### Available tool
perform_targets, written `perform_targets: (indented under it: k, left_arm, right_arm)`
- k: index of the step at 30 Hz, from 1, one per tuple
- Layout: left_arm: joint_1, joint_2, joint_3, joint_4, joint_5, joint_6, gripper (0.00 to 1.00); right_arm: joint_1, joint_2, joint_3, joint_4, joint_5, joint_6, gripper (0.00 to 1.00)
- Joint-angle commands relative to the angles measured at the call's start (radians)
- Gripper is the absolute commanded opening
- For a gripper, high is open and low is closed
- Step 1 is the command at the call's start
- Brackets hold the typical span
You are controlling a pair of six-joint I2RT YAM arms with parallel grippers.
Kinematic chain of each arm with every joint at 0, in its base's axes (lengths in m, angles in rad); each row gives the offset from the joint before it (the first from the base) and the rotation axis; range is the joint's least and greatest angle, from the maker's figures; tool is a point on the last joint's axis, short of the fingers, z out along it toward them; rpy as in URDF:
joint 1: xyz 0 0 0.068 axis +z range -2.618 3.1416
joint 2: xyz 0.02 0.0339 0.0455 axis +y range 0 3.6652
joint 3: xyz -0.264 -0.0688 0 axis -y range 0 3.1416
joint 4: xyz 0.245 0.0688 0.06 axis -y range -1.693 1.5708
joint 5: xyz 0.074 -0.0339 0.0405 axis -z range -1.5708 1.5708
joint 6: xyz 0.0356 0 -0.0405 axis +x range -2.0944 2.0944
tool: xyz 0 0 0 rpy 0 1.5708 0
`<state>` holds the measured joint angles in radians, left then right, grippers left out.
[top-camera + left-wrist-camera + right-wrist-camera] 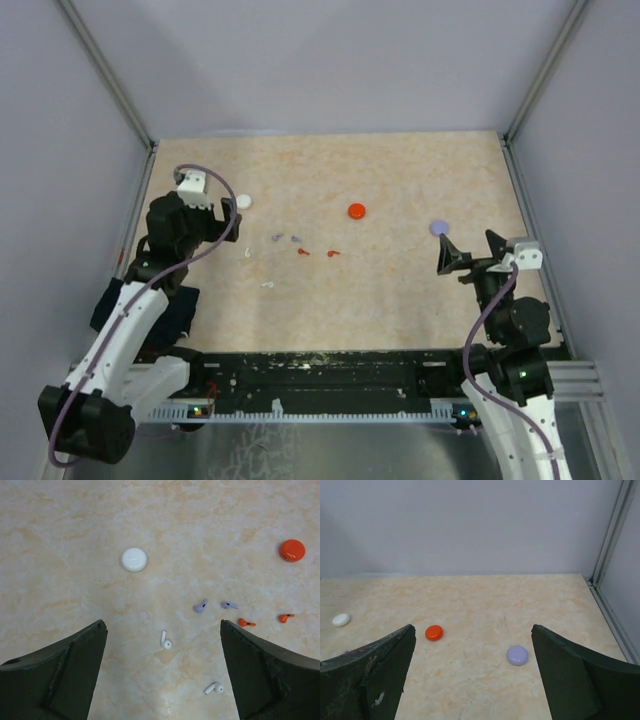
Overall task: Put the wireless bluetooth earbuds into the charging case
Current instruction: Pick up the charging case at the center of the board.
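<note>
Three round charging cases lie shut on the table: a white case, a red case and a purple case. The earbuds lie loose between them: two white earbuds, two purple earbuds and two red earbuds. My left gripper hangs open above the white earbuds, beside the white case. My right gripper stands open just short of the purple case. Neither holds anything.
Grey walls and metal corner posts close in the beige table on three sides. A dark object sits beside the left arm at the table's near left edge.
</note>
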<state>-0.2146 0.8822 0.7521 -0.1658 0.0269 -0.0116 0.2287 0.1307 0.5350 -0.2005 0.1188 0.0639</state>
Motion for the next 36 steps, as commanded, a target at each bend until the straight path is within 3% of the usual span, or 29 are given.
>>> perform_targets:
  k: [1, 8, 19, 29, 36]
  left_arm:
    - [-0.005, 0.144, 0.091, -0.069, -0.086, -0.025, 0.99]
    - [0.001, 0.463, 0.243, -0.075, -0.159, -0.026, 1.00]
    - [0.051, 0.889, 0.520, -0.072, -0.074, -0.015, 1.00]
    - [0.061, 1.079, 0.672, -0.085, -0.077, -0.048, 0.98]
    - [0.063, 1.197, 0.769, -0.156, -0.146, -0.057, 0.91]
  right_arm:
    - [0.020, -0.034, -0.010, 0.057, 0.005, 0.011, 0.98]
    - [0.037, -0.057, -0.020, 0.072, 0.008, 0.010, 0.98]
    - [0.063, -0.059, -0.029, 0.082, 0.008, 0.010, 0.98]
    - [0.062, -0.043, -0.030, 0.083, 0.013, 0.011, 0.98]
    - [0.063, -0.028, -0.026, 0.080, 0.016, 0.009, 0.98]
